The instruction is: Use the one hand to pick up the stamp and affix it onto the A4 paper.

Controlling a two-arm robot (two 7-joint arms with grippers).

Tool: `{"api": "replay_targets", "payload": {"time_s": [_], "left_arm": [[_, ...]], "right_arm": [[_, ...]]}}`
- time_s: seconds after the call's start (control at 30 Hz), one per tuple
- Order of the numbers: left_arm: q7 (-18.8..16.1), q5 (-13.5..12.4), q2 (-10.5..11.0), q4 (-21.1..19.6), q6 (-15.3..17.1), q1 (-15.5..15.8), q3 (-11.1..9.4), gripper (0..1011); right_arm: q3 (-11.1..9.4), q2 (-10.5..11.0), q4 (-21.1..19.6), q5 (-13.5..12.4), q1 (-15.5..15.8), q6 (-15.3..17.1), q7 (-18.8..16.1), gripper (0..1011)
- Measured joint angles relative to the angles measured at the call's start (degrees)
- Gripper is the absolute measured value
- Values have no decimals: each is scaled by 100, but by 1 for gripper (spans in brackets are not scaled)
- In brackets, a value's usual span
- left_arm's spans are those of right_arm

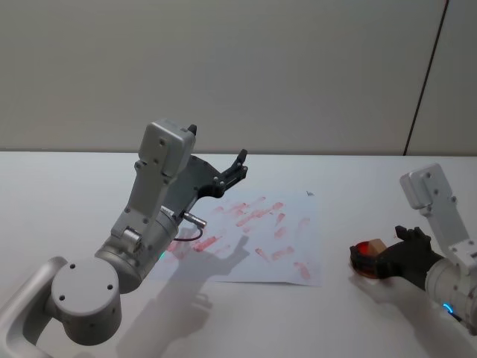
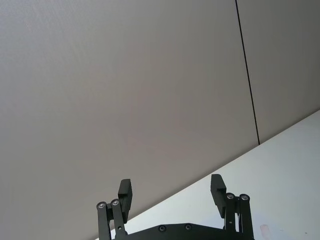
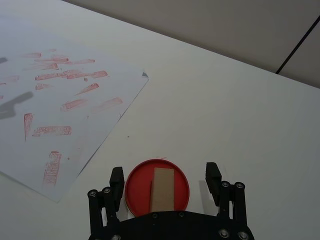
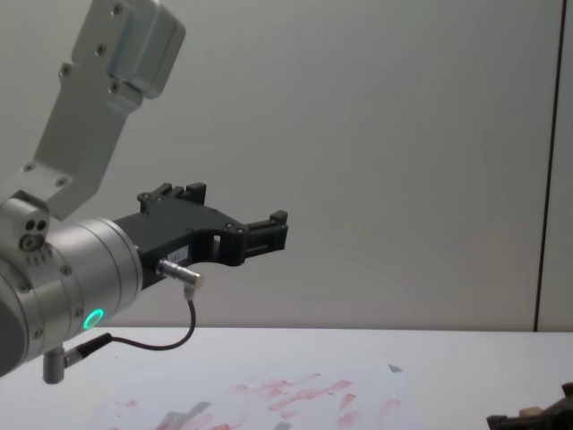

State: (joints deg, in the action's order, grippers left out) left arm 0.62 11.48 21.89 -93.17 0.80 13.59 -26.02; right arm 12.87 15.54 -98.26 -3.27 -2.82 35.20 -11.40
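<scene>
- stamp: small wooden block, sitting in a round red ink pad on the worktop, towards its right edge, well apart from the paper.
- long axis of the block runs roughly along the right pincer's reach direction, so the fingers flank its long sides.
- right pincer: open, one finger on each side of the ink pad, block centred in the gap; not gripping yet. In the head view it sits low at the pad.
- judgement: block lies straight ahead between the fingers, so the next move looks like a short descent and close, no re-aim needed. Risk: fingers catch the pad rim instead of the block.
- paper: white sheet full of red prints, mid-worktop, to the left of the pad; nearest corner points towards the pad.
- right arm is clearly the nearer one.
- left pincer: open, held high over the paper's far-left part, holding nothing.
</scene>
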Motion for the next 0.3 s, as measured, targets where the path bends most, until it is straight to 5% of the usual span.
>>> {"api": "replay_targets", "payload": {"time_s": [0.3], "left_arm": [[0,0,0,0,0,0,0,1003]], "right_arm": [[0,0,5,4,-3,1,1,1001]]}}
